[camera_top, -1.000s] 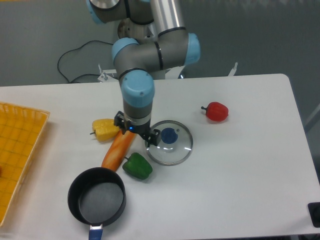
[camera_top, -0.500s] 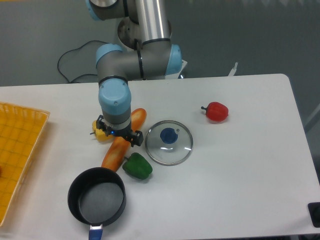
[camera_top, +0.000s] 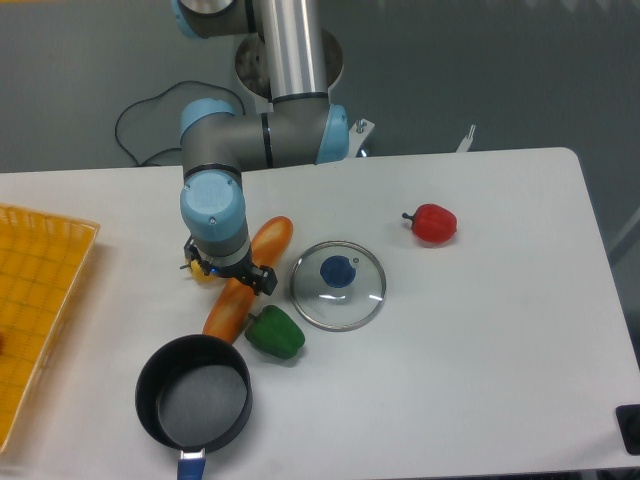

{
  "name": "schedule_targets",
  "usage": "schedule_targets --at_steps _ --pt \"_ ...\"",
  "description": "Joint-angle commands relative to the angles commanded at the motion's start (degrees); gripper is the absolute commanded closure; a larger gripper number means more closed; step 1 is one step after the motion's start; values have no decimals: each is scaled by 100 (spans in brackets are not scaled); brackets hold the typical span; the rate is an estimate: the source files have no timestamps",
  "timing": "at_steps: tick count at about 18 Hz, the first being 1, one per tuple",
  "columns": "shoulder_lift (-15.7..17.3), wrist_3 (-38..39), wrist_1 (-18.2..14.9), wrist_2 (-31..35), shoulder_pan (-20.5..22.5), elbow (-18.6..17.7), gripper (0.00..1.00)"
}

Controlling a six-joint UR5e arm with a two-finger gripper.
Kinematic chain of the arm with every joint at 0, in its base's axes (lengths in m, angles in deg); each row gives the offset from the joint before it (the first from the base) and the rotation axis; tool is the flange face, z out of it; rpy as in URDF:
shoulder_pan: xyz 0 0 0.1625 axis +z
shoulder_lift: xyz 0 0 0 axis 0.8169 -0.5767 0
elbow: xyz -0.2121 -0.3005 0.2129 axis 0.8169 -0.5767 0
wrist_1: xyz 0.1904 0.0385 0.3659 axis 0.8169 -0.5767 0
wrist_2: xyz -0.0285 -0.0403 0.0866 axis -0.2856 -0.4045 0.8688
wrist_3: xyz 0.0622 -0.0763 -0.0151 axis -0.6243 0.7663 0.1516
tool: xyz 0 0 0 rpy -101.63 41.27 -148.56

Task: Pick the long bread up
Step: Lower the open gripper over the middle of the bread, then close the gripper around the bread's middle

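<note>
Camera view, the only one: the long bread (camera_top: 246, 282) lies slantwise on the white tabletop (camera_top: 480, 340), one end up near the arm, the other beside the black pan (camera_top: 194, 404), with the green pepper (camera_top: 275, 333) touching or just beside its lower part. The hand (camera_top: 232, 274) sits low over the loaf's middle, its wrist hiding most of the yellow pepper (camera_top: 200, 270) (only a sliver shows). The fingers are spread, not pinching the bread.

Risks, as I judge them: the smooth, rounded loaf could roll or slip from an off-centre grip, or a finger could catch the yellow pepper close by. No writing or brand is legible.
</note>
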Motion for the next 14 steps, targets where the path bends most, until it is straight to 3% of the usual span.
schedule_targets --at_steps 10,14 --pt "-193 193 9 334 -141 -62 0" --pt "-333 264 158 343 -193 -44 0"
